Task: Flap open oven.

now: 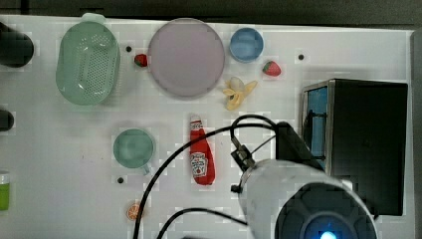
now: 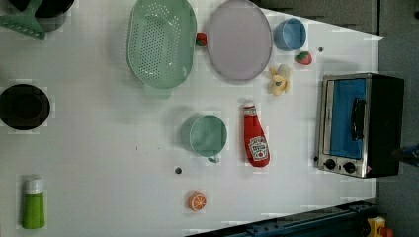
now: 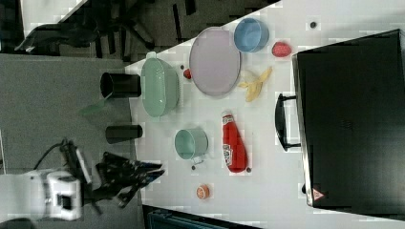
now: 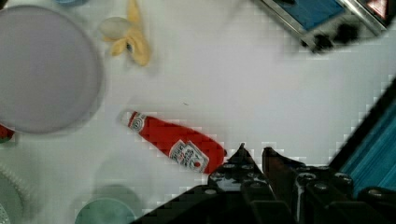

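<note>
You're looking at a white desk (image 2: 99, 163) under even light, with grey floor (image 3: 57, 95) beyond its edge and dark chair legs (image 3: 119, 19) nearby.

Black oven (image 2: 360, 124) with blue glass, red ketchup bottle (image 2: 255, 135), perforated green colander (image 2: 160, 42), lilac plate (image 2: 239, 39).

- Ketchup bottle (image 4: 175, 147): white label with print, wording too blurred to read.
- Oven (image 3: 351, 119): red triangular warning sign on its black top, near a corner.
</note>
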Tool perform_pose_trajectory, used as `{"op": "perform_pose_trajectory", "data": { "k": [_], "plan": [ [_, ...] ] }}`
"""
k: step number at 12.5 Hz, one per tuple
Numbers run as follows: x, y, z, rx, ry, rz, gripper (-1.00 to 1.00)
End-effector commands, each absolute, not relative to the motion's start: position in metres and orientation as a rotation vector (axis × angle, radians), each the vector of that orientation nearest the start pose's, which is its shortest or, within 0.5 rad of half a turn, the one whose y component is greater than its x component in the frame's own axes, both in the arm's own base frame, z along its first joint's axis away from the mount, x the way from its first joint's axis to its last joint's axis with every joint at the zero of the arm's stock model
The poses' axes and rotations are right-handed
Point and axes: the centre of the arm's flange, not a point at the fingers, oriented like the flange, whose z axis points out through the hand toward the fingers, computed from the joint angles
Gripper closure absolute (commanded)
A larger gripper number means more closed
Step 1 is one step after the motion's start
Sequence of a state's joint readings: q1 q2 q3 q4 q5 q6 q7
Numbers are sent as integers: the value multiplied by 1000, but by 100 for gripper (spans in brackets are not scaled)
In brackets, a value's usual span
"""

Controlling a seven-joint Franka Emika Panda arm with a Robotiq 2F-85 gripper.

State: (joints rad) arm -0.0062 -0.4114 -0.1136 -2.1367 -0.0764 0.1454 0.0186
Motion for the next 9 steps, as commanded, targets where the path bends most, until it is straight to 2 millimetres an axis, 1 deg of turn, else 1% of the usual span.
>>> {"op": "perform_pose_trajectory", "data": {
  "k": [1, 3, 5, 7, 8, 9],
  "plan": [
    [435, -120, 522, -3038, 957, 33, 65],
    [444, -157, 493, -3099, 686, 16, 65],
    [453, -196, 468, -3154, 416, -37, 65],
    [460, -229, 445, -3207, 142, -100, 65],
    [463, -242, 433, -3228, 37, -116, 65],
    [466, -253, 422, -3244, 1, -127, 65]
  ]
}}
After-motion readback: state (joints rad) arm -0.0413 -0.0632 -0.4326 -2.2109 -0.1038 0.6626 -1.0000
